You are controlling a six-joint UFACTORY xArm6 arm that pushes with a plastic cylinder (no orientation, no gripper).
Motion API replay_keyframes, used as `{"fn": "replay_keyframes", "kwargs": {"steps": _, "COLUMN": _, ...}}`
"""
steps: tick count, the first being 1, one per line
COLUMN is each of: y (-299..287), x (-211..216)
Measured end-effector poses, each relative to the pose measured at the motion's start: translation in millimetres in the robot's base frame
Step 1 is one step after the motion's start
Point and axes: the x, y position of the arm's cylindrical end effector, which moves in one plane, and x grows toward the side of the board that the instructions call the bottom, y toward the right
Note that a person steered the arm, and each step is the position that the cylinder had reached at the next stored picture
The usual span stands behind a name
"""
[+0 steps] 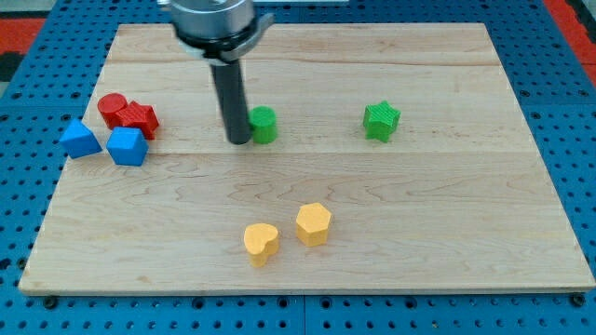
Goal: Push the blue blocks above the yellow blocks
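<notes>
Two blue blocks lie at the view's left: a blue triangular block (80, 139) at the board's left edge and a blue cube (127, 146) just right of it. Two yellow blocks lie low in the middle: a yellow heart-shaped block (261, 242) and a yellow hexagonal block (314, 223) to its right. My tip (238, 140) rests on the board in the upper middle, touching or nearly touching the left side of a green round block (264, 124). The tip is well right of the blue blocks and above the yellow ones.
A red round block (113, 109) and a red star-like block (139, 117) sit together just above the blue cube. A green star block (381, 121) lies at the upper right. The wooden board (466, 233) lies on a blue pegboard.
</notes>
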Motion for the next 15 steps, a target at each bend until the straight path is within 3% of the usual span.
{"fn": "replay_keyframes", "kwargs": {"steps": 2, "y": 96.2, "x": 1.6}}
{"fn": "replay_keyframes", "kwargs": {"steps": 3, "y": 25.6, "x": 76.3}}
{"fn": "replay_keyframes", "kwargs": {"steps": 4, "y": -81.2, "x": 123.3}}
{"fn": "replay_keyframes", "kwargs": {"steps": 5, "y": -235.3, "x": 124.3}}
{"fn": "replay_keyframes", "kwargs": {"steps": 8, "y": -243.7, "x": 83.6}}
{"fn": "replay_keyframes", "kwargs": {"steps": 9, "y": -243.8, "x": 26.9}}
{"fn": "replay_keyframes", "kwargs": {"steps": 11, "y": -243.6, "x": 13.4}}
{"fn": "replay_keyframes", "kwargs": {"steps": 12, "y": -225.5, "x": 6.1}}
{"fn": "replay_keyframes", "kwargs": {"steps": 13, "y": -160.3, "x": 5.3}}
{"fn": "replay_keyframes", "kwargs": {"steps": 15, "y": -135.4, "x": 21.1}}
